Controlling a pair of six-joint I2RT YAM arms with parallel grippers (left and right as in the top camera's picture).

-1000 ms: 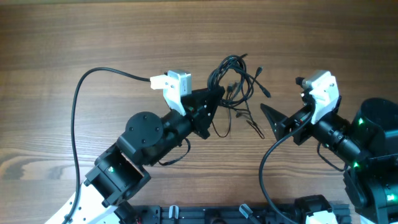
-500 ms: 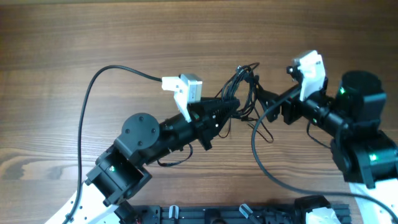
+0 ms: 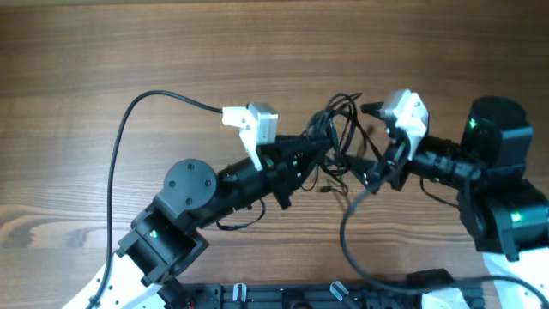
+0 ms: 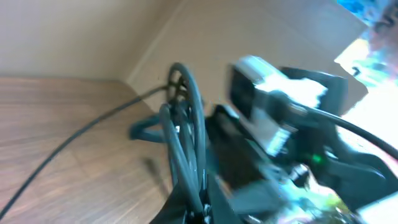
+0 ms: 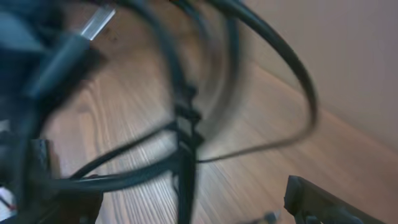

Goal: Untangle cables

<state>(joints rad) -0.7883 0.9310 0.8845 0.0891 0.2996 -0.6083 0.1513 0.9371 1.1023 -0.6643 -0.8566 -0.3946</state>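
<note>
The cables [image 3: 341, 120] are a tangle of thin black wires, bunched between the two arms at the table's middle. My left gripper [image 3: 316, 148] is shut on one side of the bundle. In the left wrist view the wires [image 4: 186, 143] rise as loops from between its jaws [image 4: 198, 214]. My right gripper [image 3: 364, 170] is at the tangle's right side with its fingers apart. In the blurred right wrist view the wires [image 5: 186, 124] cross between its open fingers [image 5: 174, 196]. I cannot tell if they touch.
The left arm's thicker black cable [image 3: 120, 137] arcs over the wooden table [image 3: 171, 51] on the left. The right arm's cable [image 3: 347, 232] loops down near the front edge. The right arm's white wrist camera [image 4: 267, 106] shows close in the left wrist view.
The left gripper has carried the bundle a little to the right. The right arm has swung left and reached the tangle, with its fingers now around some wires.
</note>
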